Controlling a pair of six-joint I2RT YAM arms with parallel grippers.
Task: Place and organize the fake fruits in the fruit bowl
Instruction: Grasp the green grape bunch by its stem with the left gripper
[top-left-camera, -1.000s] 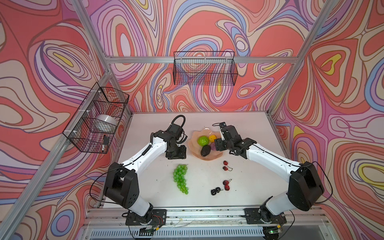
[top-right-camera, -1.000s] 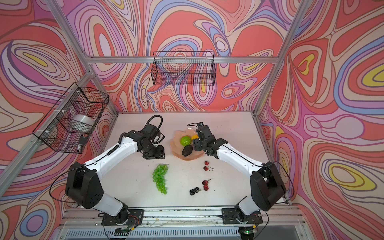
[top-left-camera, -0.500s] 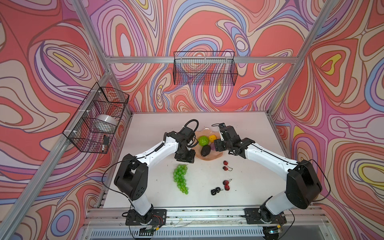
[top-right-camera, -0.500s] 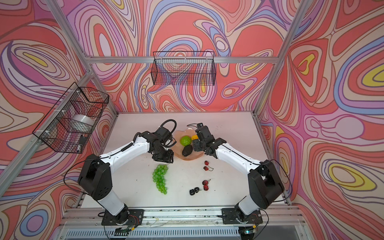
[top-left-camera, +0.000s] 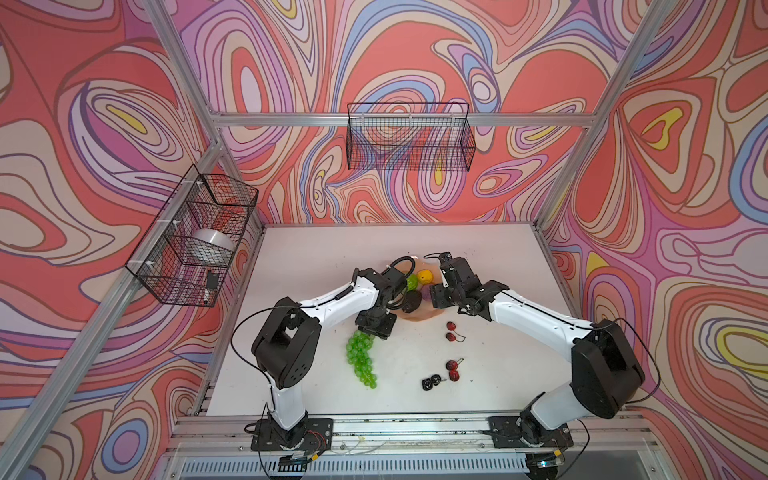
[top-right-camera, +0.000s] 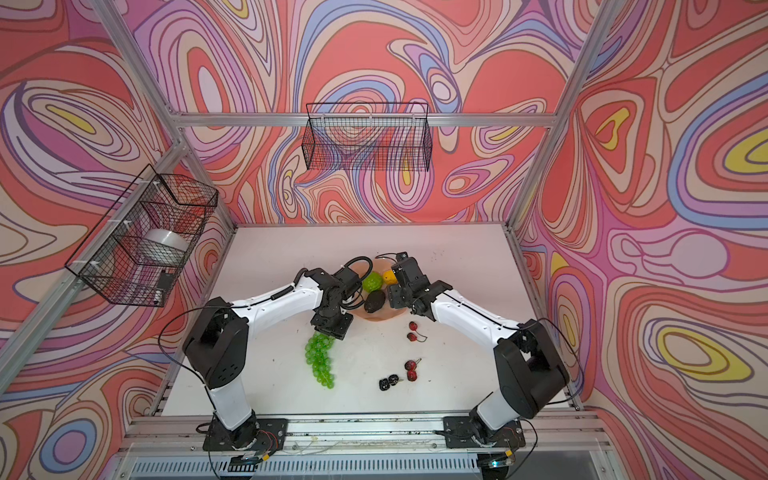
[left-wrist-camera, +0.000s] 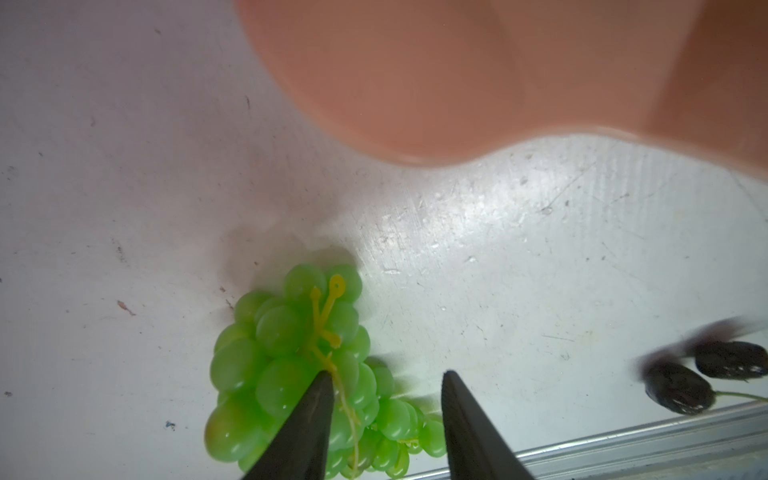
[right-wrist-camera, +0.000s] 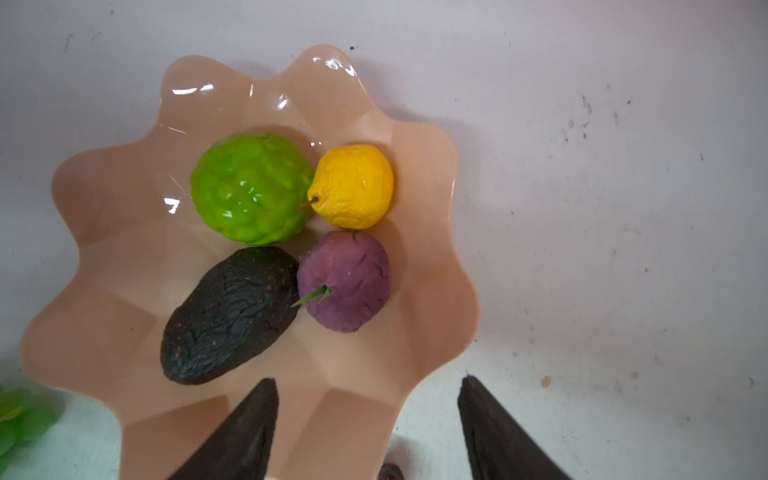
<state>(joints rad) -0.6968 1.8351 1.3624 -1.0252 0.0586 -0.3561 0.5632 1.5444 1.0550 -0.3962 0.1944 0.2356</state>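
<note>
Setting: swirl-patterned walls (top-left-camera: 124, 124) in pink, red and lilac are enclosing a white table (top-left-camera: 316, 257).
Top views, bowl: the fruit bowl (top-left-camera: 419, 316) is sitting mid-table between the two arms, already carrying four fruits.
Top views, loose fruit: the green grape bunch (top-left-camera: 360, 359) is lying just off the bowl's front-left rim. A cherry pair (top-left-camera: 453, 331) is lying near its front-right rim. A second cherry pair (top-left-camera: 453, 370) and the black berry pair (top-left-camera: 431, 381) are lying further out from the bowl, toward the front.
Top views, arms: the left gripper (top-left-camera: 373, 329) is hanging over the bunch's bowl-side end, and the right gripper (top-left-camera: 439, 296) over the bowl's right side.
Left wrist: its fingers (left-wrist-camera: 307, 424) are standing partly apart. One is overlapping the bunch beside the yellow stem (left-wrist-camera: 324, 316), the other is over bare table, and nothing is being gripped.
Right wrist: its fingers (right-wrist-camera: 241, 432) are standing wide apart and empty, one above the bowl's rim, one outside it. Inside the bowl, the bumpy green ball (right-wrist-camera: 251, 189), yellow fruit (right-wrist-camera: 353, 187), purple ball (right-wrist-camera: 345, 286) and avocado (right-wrist-camera: 230, 316) are clustering together.
Step in hand: probably the pickup of the grape bunch, not yet grasped.
Next move: it is calling for centring both fingers across the bunch's stem end, lowering, pinching, then lifting over the wavy rim into the bowl's free side.
</note>
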